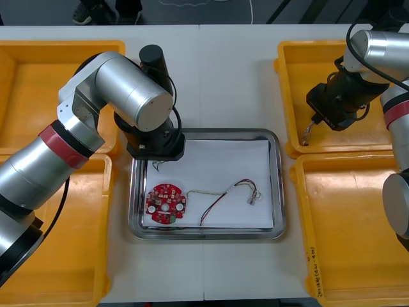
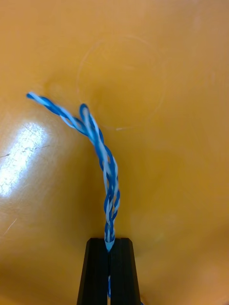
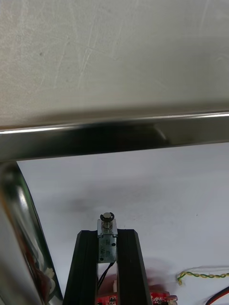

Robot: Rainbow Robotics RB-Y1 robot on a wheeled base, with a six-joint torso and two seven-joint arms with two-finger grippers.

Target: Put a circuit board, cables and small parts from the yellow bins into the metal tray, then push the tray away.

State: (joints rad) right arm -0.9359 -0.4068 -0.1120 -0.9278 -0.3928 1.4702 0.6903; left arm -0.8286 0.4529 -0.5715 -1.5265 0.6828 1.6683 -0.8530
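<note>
While the left gripper (image 3: 108,237) is holding a small part (image 3: 108,226) over the tray (image 1: 279,192), the right gripper (image 2: 109,241), off to the tray's right, is pinching a cable (image 2: 103,153) by its tip, risking a slip.

Left gripper (image 3: 107,234): centre-left, low; clamped on small metal part (image 3: 108,227)
Right gripper (image 2: 109,242): far right; pinching blue-white cable (image 2: 103,157)

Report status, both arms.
Left gripper shut on metal part, over tray. Right gripper shut on blue-white cable, over bin. Board, red-yellow cable in tray. Nothing blocking.
</note>
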